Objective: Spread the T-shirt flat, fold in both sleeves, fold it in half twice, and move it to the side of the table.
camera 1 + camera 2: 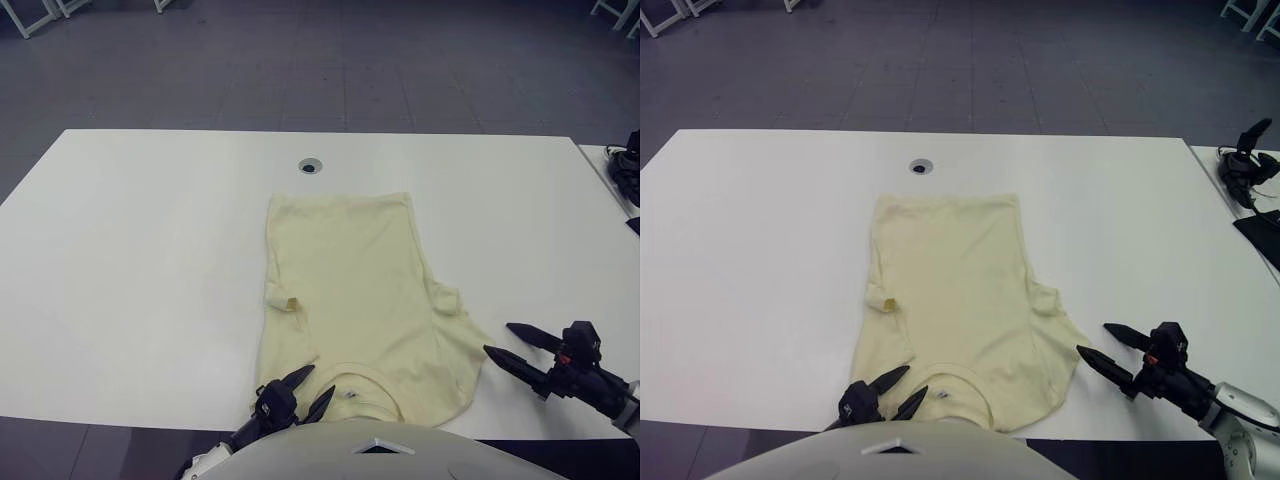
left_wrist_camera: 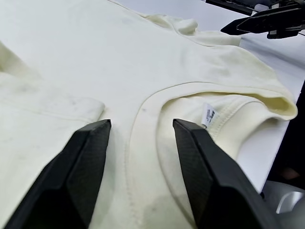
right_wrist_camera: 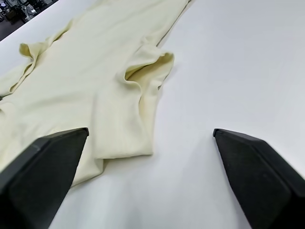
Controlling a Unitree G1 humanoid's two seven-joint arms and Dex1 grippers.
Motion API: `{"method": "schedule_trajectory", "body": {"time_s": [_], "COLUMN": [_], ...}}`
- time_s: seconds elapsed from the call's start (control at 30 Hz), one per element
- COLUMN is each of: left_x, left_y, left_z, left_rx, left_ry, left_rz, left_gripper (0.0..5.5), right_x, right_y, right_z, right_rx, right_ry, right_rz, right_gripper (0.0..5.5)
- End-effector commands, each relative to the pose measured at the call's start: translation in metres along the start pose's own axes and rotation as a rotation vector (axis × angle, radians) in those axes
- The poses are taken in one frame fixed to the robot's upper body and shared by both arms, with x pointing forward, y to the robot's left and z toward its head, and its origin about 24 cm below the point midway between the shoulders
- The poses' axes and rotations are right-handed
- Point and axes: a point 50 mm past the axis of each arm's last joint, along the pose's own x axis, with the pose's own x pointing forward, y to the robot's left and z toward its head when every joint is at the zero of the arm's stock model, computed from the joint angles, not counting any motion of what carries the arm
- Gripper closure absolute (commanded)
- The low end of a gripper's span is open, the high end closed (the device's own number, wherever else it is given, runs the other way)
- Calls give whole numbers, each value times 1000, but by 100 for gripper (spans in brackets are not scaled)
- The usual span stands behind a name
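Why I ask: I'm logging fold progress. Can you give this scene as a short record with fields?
T-shirt: pale yellow, flat on the white table, collar nearest the robot
Left sleeve: folded onto the body
Right sleeve: bunched at the shirt's edge
Left gripper: open, at the collar
Right gripper: open, over bare table beside the shirt
Halving folds: not yet done
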Motion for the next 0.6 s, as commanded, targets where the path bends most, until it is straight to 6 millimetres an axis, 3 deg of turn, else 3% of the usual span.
{"method": "schedule_trajectory", "body": {"time_s": [0.03,0.6], "left_x": [-46,-40], "left_y": [112,108], "left_z": [100,93], "left_rx": [223,195], "left_ry": [-466,-456], "left_rz": [663,647], "left_gripper": [290,289], "right_x": [-1,14], "right_y": [-3,1], "right_z": [5,8], "right_rx": [-102,-218], "right_ry": [155,227], "right_rz": [12,53], "right_gripper": [142,424]}}
